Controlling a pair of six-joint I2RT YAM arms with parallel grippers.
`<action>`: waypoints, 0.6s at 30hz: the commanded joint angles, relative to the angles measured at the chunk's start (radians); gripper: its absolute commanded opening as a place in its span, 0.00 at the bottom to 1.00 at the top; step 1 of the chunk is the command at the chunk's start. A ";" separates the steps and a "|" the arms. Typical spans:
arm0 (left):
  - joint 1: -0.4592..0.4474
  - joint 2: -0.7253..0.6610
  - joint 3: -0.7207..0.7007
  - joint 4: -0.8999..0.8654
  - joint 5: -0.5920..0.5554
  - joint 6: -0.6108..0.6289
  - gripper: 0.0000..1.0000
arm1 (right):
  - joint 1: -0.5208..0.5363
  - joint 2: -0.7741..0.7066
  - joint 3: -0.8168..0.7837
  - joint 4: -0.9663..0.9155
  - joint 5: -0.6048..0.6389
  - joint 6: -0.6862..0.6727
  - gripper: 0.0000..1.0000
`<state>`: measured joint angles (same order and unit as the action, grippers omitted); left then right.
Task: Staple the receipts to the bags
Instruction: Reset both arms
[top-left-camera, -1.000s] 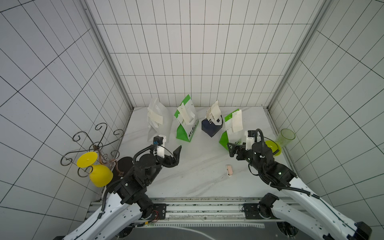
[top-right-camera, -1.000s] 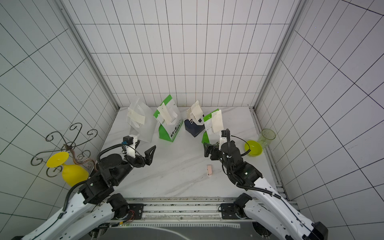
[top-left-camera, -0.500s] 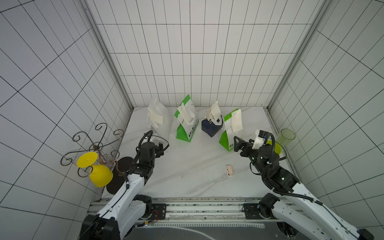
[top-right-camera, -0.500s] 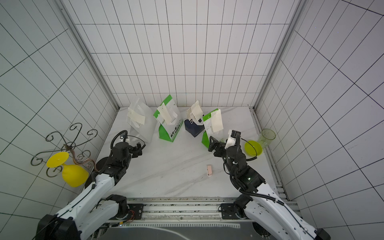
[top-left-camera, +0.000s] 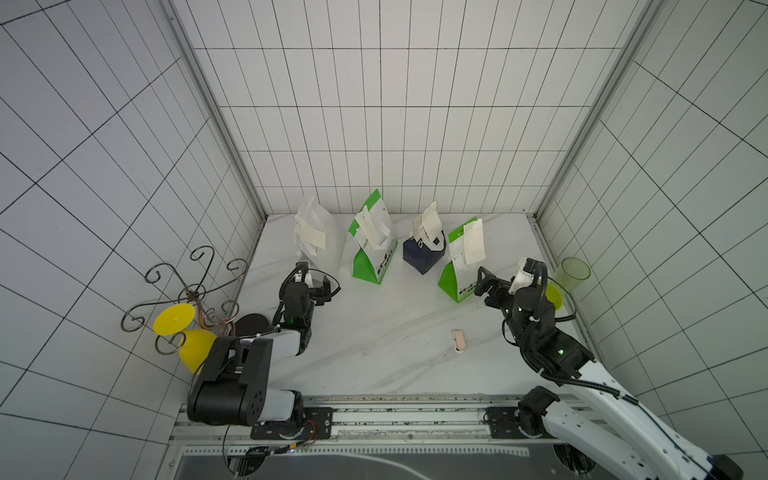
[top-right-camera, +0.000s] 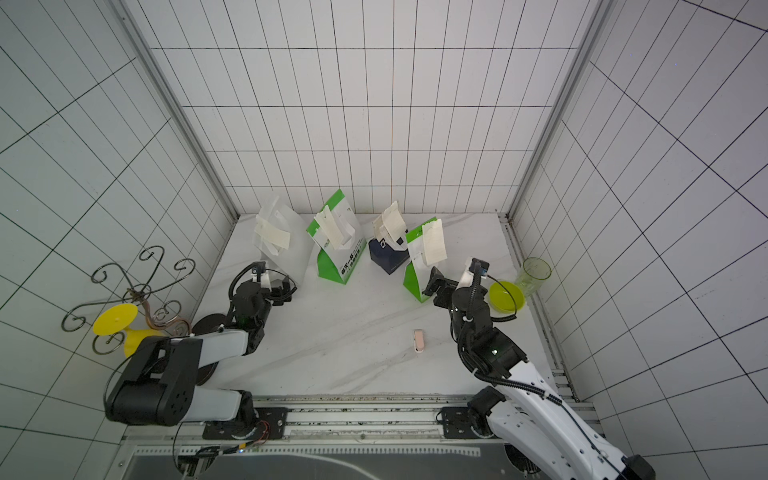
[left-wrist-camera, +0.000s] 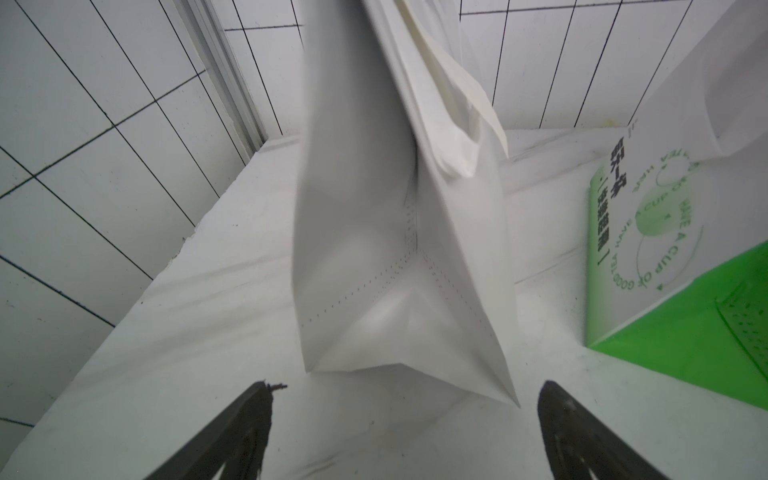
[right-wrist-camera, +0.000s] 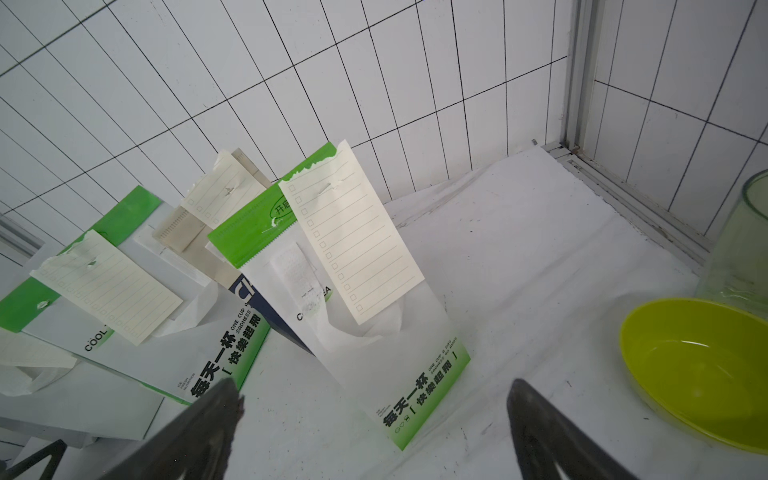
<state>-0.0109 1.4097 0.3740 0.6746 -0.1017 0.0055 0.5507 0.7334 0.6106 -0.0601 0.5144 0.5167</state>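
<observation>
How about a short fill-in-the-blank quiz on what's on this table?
1. ____ paper bags stand in a row on the table, each bearing a cream receipt.
2. The bag in front of the left gripper is plain ____.
3. Both it and the right gripper are ____, holding nothing.
4. The small stapler lying alone in front of the bags is ____.

Missing words: four; white; open; pink.

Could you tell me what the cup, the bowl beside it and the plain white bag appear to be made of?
The cup looks like translucent green plastic, possibly glass: the background shows through its wall. The bowl seems to be opaque lime plastic, glossy, with soft highlights inside. The plain white bag looks like matte paper, with crisp creases and perforated fold lines.
</observation>
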 joint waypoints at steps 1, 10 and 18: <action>0.084 0.015 0.038 0.058 0.167 -0.054 0.97 | -0.058 0.003 -0.076 0.089 0.074 -0.030 0.99; -0.008 0.078 -0.084 0.344 0.069 -0.018 0.97 | -0.156 -0.051 -0.150 0.211 0.133 -0.107 0.99; -0.041 0.139 -0.029 0.296 -0.052 -0.022 0.97 | -0.337 0.024 -0.261 0.462 0.133 -0.299 0.99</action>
<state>-0.0395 1.5539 0.3141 0.9592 -0.0860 -0.0292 0.2825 0.7197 0.4419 0.2394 0.6315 0.3344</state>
